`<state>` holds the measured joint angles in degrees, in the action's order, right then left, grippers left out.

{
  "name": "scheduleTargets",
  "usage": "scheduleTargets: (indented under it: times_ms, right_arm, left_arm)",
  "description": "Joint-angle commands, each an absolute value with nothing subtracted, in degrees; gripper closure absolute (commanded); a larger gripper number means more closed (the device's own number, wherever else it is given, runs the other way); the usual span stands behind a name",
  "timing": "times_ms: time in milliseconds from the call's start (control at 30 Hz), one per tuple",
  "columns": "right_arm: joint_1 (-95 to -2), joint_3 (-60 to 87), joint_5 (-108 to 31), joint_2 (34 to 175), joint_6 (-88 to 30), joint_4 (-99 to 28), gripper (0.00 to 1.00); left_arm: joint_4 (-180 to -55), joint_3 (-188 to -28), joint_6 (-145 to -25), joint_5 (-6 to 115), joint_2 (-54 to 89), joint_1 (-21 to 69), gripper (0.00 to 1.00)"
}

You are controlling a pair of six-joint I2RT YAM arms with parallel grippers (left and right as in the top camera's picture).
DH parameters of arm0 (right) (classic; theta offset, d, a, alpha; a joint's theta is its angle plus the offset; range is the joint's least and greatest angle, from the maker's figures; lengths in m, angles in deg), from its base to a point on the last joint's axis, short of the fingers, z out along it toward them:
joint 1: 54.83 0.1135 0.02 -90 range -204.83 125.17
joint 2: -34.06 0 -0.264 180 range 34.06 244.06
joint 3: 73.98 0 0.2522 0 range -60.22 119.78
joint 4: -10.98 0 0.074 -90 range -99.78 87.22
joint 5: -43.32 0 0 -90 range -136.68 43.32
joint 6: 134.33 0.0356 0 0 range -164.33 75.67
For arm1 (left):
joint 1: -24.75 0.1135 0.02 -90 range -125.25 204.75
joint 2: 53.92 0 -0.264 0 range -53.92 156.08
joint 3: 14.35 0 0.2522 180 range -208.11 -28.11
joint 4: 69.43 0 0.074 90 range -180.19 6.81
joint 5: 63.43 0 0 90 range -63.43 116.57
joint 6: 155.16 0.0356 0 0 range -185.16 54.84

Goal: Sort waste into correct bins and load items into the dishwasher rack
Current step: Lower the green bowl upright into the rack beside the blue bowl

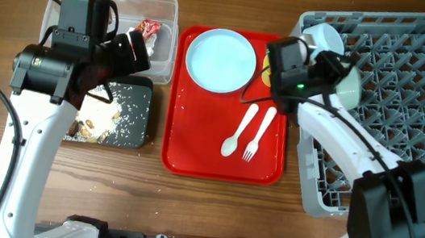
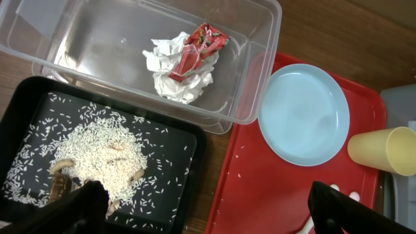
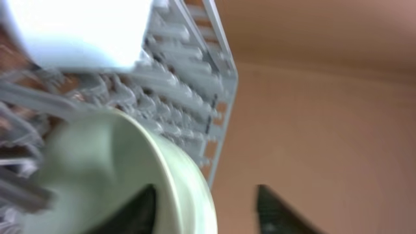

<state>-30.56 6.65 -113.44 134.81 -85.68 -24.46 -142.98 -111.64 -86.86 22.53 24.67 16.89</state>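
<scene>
The red tray point(image 1: 184, 152) lies mid-table and carries the plate point(image 1: 220, 59), spoon point(image 1: 237, 132) and fork point(image 1: 258, 133). The yellow cup point(image 2: 383, 149) stands at its far right corner, and from overhead the right arm mostly hides it. Left of the red tray sit the clear tub point(image 1: 168, 16) and, nearer, the black tray point(image 1: 133, 117) of rice point(image 2: 104, 156). The left gripper point(image 2: 208, 192) hangs over them, fingers spread wide and holding nothing. The left wrist view shows the napkin point(image 2: 170, 78) and wrapper point(image 2: 198, 52) inside the tub. Right of the red tray the dishwasher rack point(image 1: 416, 111) runs to the picture's edge. The right gripper point(image 3: 207, 195) is at the rack's tray-side corner, jaws parted astride the rim of a bowl point(image 3: 110, 175) among the pegs. Bare table point(image 1: 210, 208) shows along the tray's near edge.
</scene>
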Motion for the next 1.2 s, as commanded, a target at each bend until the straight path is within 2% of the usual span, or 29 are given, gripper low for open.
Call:
scheduleTargets:
  times_ms: [0, 133, 333, 533, 767, 900, 1000, 1167]
  right_arm:
    - [-28.42, 6.50, -110.22, 135.92, -84.82, -22.79, 0.39]
    - [-28.37, 6.52, -110.22, 135.85, -84.67, -22.49, 0.34]
    - [-27.61, 6.52, -110.22, 134.70, -84.69, -17.70, 0.18]
    - [-25.51, 6.52, -107.01, 131.42, -84.12, -13.02, 0.16]
    - [-25.75, 6.52, -101.35, 122.94, -66.64, -16.35, 0.11]
    - [-27.89, 6.52, -88.89, 115.90, -52.26, -22.60, 0.12]
    - [-31.24, 6.52, -79.21, 111.33, -41.07, -27.25, 0.19]
    - [-37.46, 6.52, -66.79, 108.73, -32.32, -32.94, 0.29]
  left_arm:
    - [-142.85, -112.38, -86.18, 21.97, 24.58, 17.15, 0.00]
    - [-142.85, -112.38, -86.18, 21.97, 24.58, 17.15, 0.00]
    - [-142.85, -112.38, -86.18, 21.97, 24.58, 17.15, 0.00]
    - [-142.85, -112.38, -86.18, 21.97, 24.58, 17.15, 0.00]
    - [-142.85, -112.38, -86.18, 21.97, 24.58, 17.15, 0.00]
    - [-142.85, -112.38, -86.18, 21.97, 24.58, 17.15, 0.00]
    - [-142.85, -112.38, -86.18, 21.97, 24.58, 17.15, 0.00]
    - [-142.85, -112.38, -86.18, 21.97, 24.58, 17.15, 0.00]
